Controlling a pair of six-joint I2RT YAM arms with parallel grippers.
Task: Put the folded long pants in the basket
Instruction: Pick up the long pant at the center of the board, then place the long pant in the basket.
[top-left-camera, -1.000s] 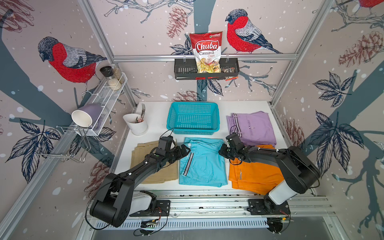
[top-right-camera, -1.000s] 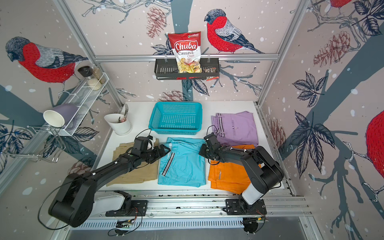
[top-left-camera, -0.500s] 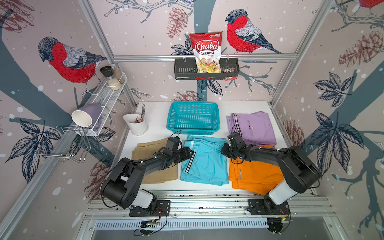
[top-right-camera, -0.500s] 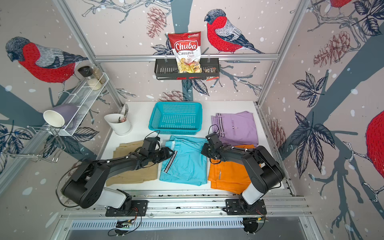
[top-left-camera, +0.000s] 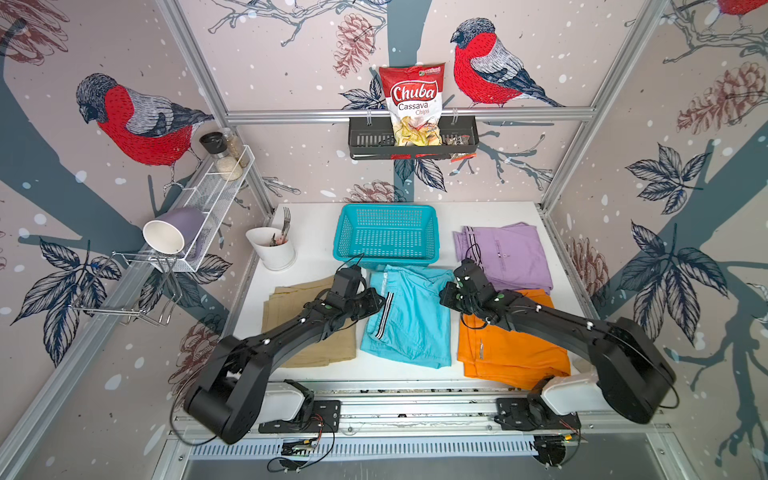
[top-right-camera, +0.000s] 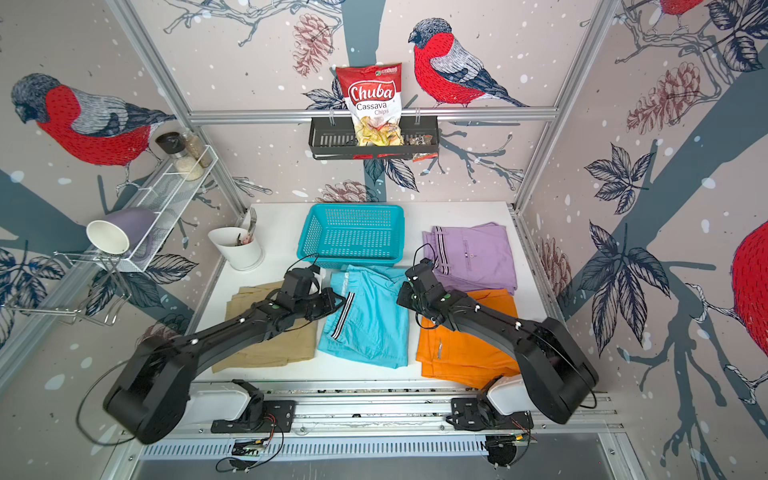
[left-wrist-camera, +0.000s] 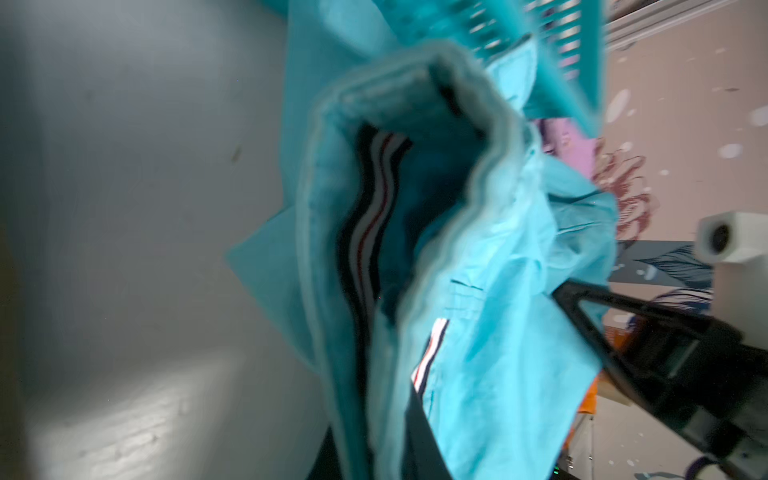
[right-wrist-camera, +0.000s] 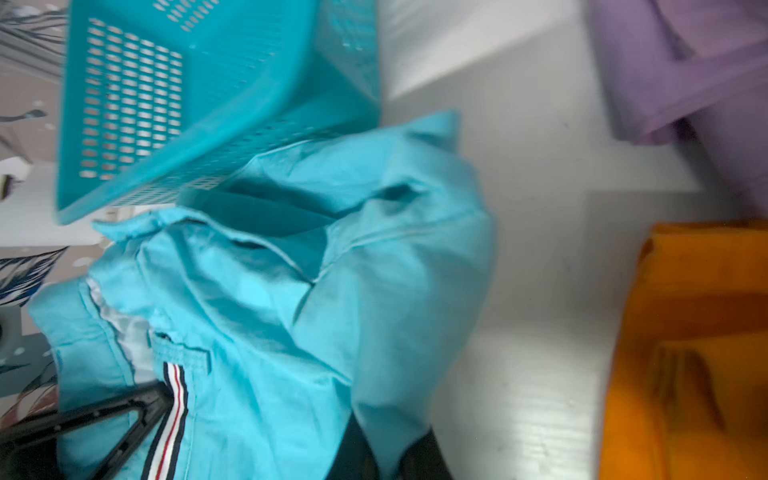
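Four folded pairs are lying on the desk (top-left-camera: 316, 216); none is sitting in the basket (top-left-camera: 386, 259) yet. Item in hand: light blue pants (top-left-camera: 409, 316), just in front of the basket, between beige pants (top-left-camera: 291, 316) and orange pants (top-left-camera: 511, 353); lilac pants (top-left-camera: 511, 257) are lying beside the basket. I am clenching left claw (top-left-camera: 376, 301) and right claw (top-left-camera: 446, 295) on its side edges. Step: first pick-up. Next move, I judge, is calling for an even lift and a carry over the near rim.
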